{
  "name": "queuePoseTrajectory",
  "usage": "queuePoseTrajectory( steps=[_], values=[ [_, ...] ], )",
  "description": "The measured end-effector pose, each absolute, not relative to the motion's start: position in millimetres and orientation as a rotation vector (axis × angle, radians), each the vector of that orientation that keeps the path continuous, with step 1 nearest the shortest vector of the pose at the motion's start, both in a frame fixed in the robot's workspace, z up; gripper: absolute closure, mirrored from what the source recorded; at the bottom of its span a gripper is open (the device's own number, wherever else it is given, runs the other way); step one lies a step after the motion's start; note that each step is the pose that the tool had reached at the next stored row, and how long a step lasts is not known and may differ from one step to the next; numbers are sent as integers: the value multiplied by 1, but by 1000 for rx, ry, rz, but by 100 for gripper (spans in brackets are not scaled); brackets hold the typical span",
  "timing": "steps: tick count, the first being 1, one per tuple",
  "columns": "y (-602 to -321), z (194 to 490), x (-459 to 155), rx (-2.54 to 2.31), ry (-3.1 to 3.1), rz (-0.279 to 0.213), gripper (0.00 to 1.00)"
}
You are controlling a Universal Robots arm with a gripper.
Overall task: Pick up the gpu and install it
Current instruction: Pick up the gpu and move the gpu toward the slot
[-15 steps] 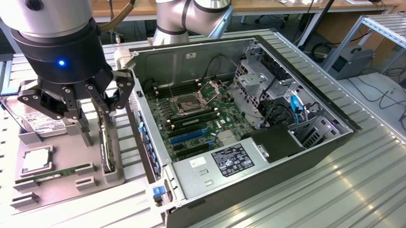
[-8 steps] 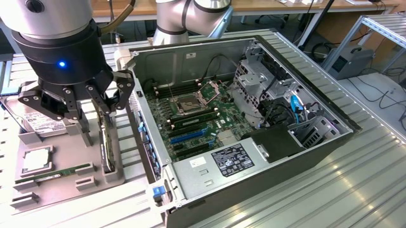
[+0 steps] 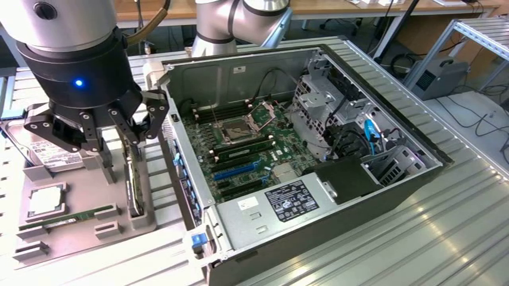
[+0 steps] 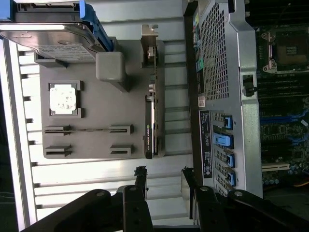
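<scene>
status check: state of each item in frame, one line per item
claw: open, empty, hovering near the gpu
gpu: standing on edge in the gray tray, not picked up
computer case: lying on its side, side panel off
processor: flat in its tray recess
memory stick: on edge in its tray slots
hard drive: resting at the tray's end

One gpu (image 4: 149,128), one hard drive (image 4: 46,41), one processor (image 4: 63,98), one computer case (image 4: 219,63)
</scene>
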State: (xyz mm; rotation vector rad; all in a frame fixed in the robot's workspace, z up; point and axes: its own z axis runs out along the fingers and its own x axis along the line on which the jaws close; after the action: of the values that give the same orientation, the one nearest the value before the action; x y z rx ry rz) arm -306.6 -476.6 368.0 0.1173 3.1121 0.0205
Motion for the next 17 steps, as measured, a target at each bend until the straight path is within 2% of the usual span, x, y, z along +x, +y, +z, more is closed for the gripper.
queuePoseTrajectory(
  steps=[17],
  values=[
    [-477, 364, -307, 117, 3112, 20, 58]
  ],
)
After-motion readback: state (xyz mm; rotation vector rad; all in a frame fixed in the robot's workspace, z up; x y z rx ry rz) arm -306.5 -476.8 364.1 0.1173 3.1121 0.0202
